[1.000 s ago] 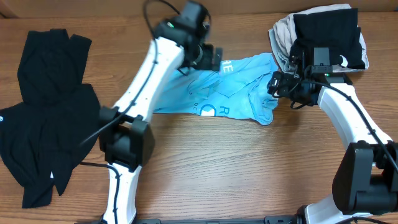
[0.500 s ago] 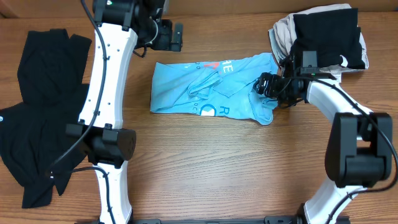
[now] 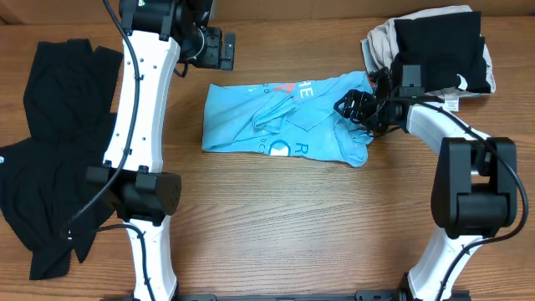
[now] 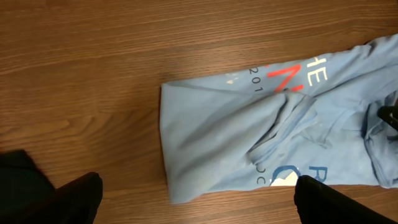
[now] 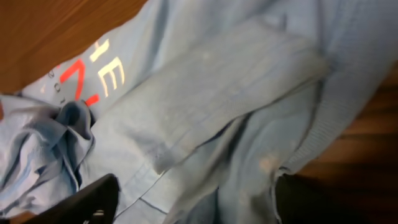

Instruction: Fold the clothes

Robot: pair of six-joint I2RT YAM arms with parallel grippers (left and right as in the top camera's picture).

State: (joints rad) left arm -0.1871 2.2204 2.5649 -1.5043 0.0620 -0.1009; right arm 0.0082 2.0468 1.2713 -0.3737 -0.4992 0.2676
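The light blue T-shirt [image 3: 280,125] with red, white and dark lettering lies crumpled in a long band at the table's middle; it also shows in the left wrist view [image 4: 261,124] and the right wrist view [image 5: 205,106]. My left gripper [image 3: 219,48] is open and empty, held above the bare wood up and left of the shirt; its fingers [image 4: 196,196] are spread wide. My right gripper [image 3: 348,107] is low over the shirt's right end, open, with shirt cloth between its spread fingers [image 5: 193,199]. The large black garment [image 3: 58,142] lies spread at the far left.
A pile of beige and black cloth [image 3: 435,46] sits at the back right corner, just behind my right arm. Bare wooden table [image 3: 284,226] runs in front of the shirt.
My left gripper has left the shirt's top edge and swung up and to the left. My right gripper has moved left onto the shirt's right end.
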